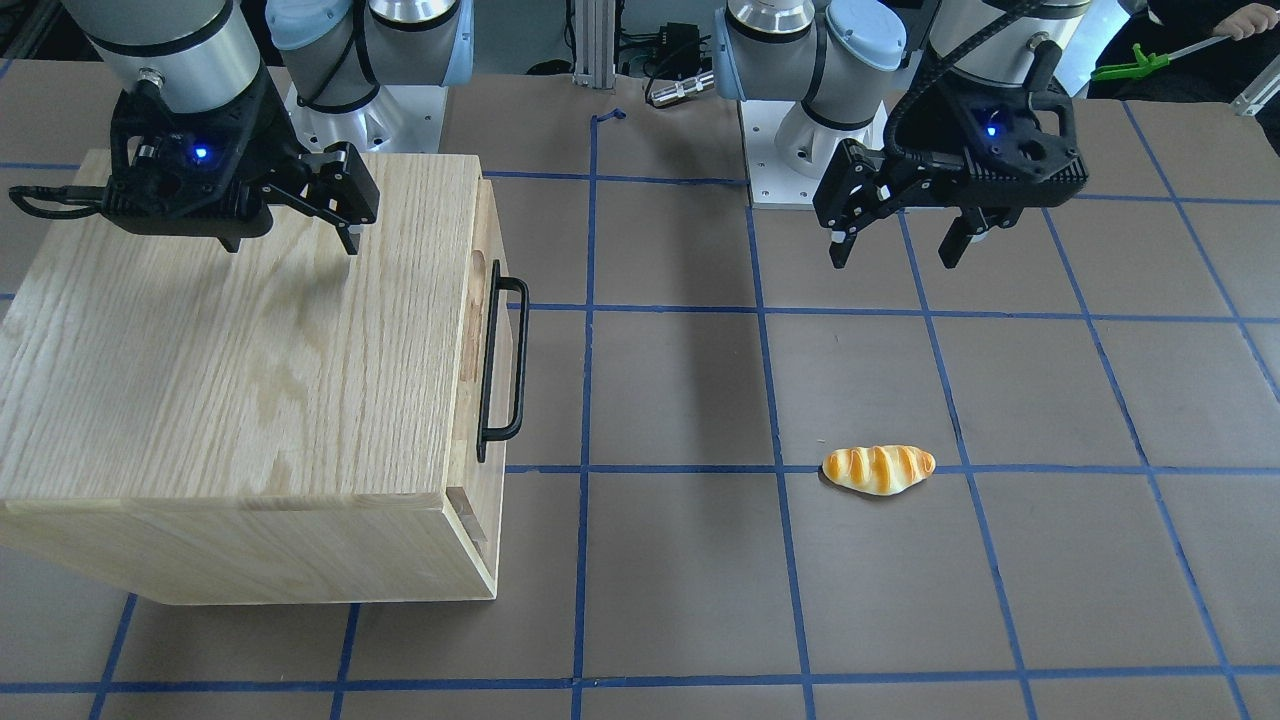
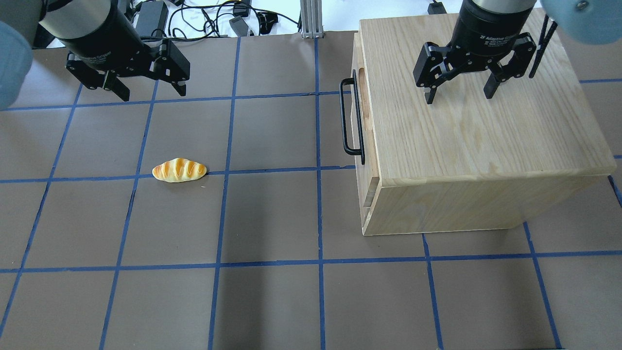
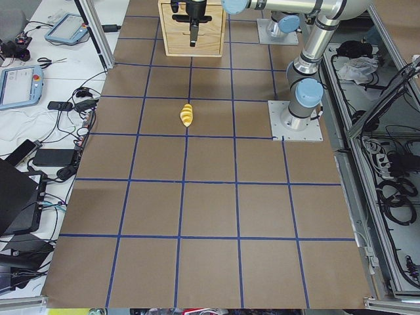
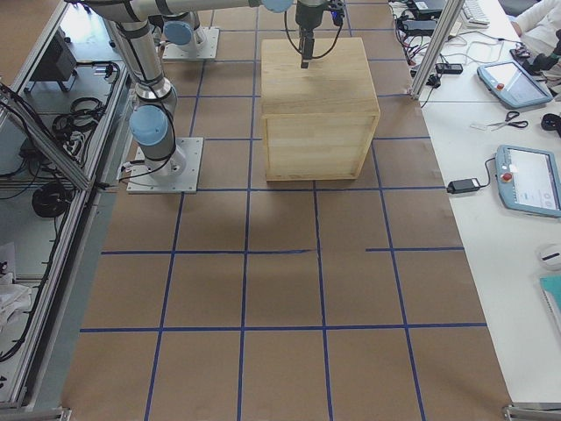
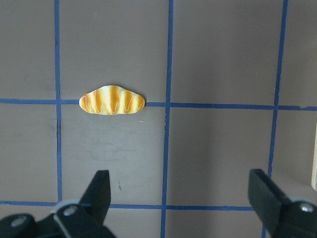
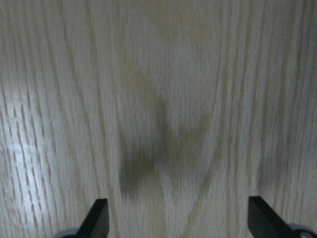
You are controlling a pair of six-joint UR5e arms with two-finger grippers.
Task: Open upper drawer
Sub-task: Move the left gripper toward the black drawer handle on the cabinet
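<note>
**Upper drawer shut, both grippers held open above the scene**

A wooden cabinet [image 2: 486,136] is seen in front of the right arm's base, nearer the operators' long edge of the table [image 2: 272,218] than the robot's edge. The upper drawer [image 2: 368,167] is set in the cabinet's face that looks toward the table's left end. It appears pushed fully in, with none of its floor showing. Its black bar handle [image 2: 344,116] stands clear of the front panel and is touched by nothing.

The right gripper [image 2: 459,96] is held over the cabinet's top, with its fingers spread wide apart and nothing between them. White lettering [image 2: 492,39] on its body is too small to be made out.

The left gripper [image 2: 151,92] is held above bare table toward the left end, its fingers likewise apart and empty. A toy bread roll [image 2: 180,170] lies on a blue tape line [image 2: 272,265], well apart from the cabinet
</note>
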